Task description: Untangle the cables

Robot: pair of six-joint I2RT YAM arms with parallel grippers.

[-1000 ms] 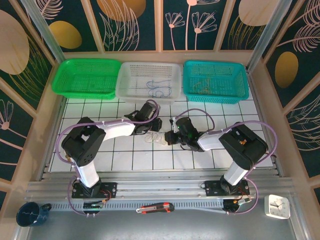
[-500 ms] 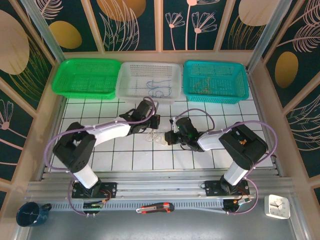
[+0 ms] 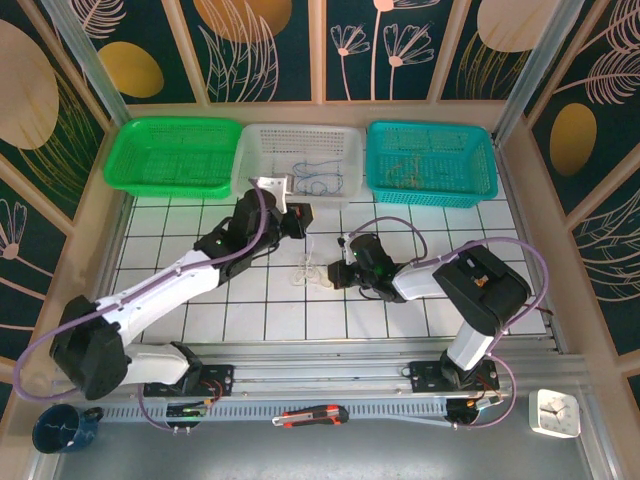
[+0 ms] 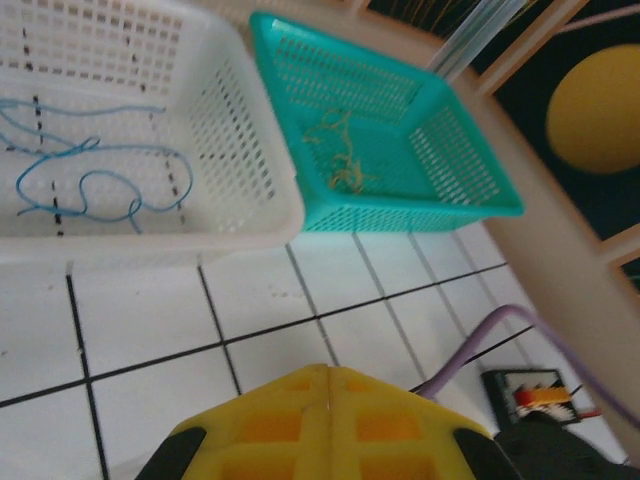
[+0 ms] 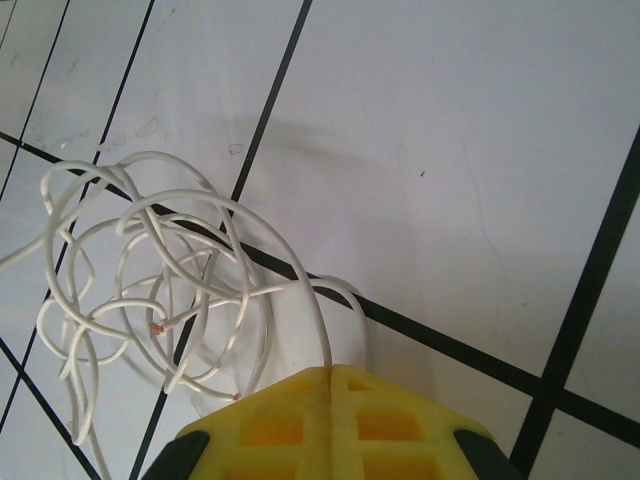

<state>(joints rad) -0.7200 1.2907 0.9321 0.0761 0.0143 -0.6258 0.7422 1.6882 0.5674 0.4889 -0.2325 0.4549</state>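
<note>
three baskets line the top of the overhead frame: a green basket (image 3: 170,185) at upper left, a white basket (image 3: 250,145) in the middle and a teal basket (image 3: 430,195) at upper right. thin blue cables (image 3: 318,178) lie looped in the white one, and yellowish-olive cables (image 3: 405,175) lie in the teal one. the left wrist view has the same blue cables (image 4: 90,180) at its upper left inside the white basket (image 4: 240,150), and the olive cables (image 4: 340,160) near the top centre in the teal basket (image 4: 400,215).

the white cables (image 3: 308,272) sit as a small tangle on the white tiled table (image 3: 160,230), near the centre of the overhead frame. the right gripper (image 3: 333,275) lies low, just right of the tangle. in its wrist view the tangle (image 5: 160,280) fills the left half over the tiles (image 5: 450,150), and the yellow fingers (image 5: 328,372) are pressed together with one white strand running into their seam, so it is pinching that cable.

the left gripper (image 3: 300,222) hangs above the tangle in the frame, just below the white basket. its yellow fingers (image 4: 325,375) meet with no gap. a faint white strand seems to run from the tangle up to it, so it appears to pinch a strand too.
</note>
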